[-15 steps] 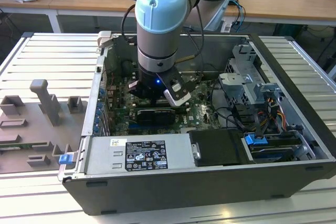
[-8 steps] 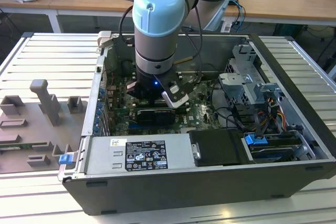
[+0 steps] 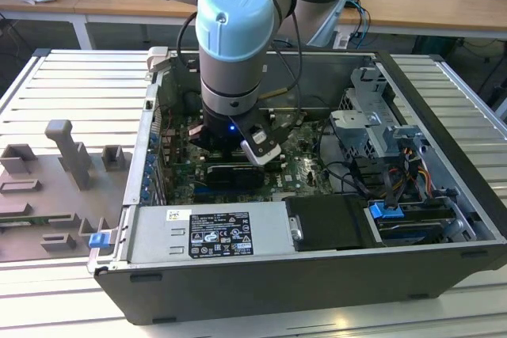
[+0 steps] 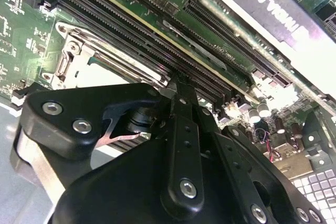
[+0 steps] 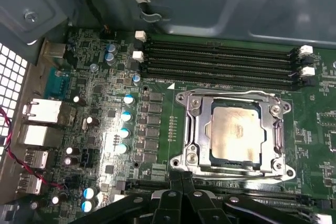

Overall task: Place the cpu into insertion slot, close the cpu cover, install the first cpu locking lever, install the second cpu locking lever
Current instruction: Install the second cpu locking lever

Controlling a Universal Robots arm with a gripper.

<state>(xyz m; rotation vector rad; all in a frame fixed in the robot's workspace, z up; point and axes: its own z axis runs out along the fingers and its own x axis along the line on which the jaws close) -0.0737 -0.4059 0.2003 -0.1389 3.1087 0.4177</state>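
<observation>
— Silver-beige, that small flat square cpu (image 5: 235, 131): where does it lie?

— In the first wrist view it lies flat inside the square insertion slot (image 5: 185, 157) with the silver metal rim, on the green motherboard (image 5: 157, 108). The thin silver cpu cover (image 5: 195, 125) frames it, and the chip shows through the cover's large central window.

— And what is around the socket?

— Four long black memory slots (image 5: 220, 61) run along one side of it, between the socket and the grey case wall. On the other side of the board sit small silver-topped capacitors (image 5: 126, 116) in a row, and beyond them the metal port housings (image 5: 44, 111) at the board's edge.

— Where is the arm?

— In the exterior view the grey arm with the pale blue joint cap (image 3: 235, 17) reaches down into the open dark computer case (image 3: 333, 282), which lies on a ribbed metal worktop (image 3: 71, 77). The black end effector (image 3: 238, 152) hangs low over the motherboard, near the middle of the case.

— Its fingers?

— They are shut. In the second wrist view, behind the black linkage body, the socket's metal frame and the memory slots (image 4: 131, 30) show.

— Anything else on the worktop?

— A grey moulded fixture (image 3: 55, 187) lies beside the case, toward the exterior view's left.
</observation>
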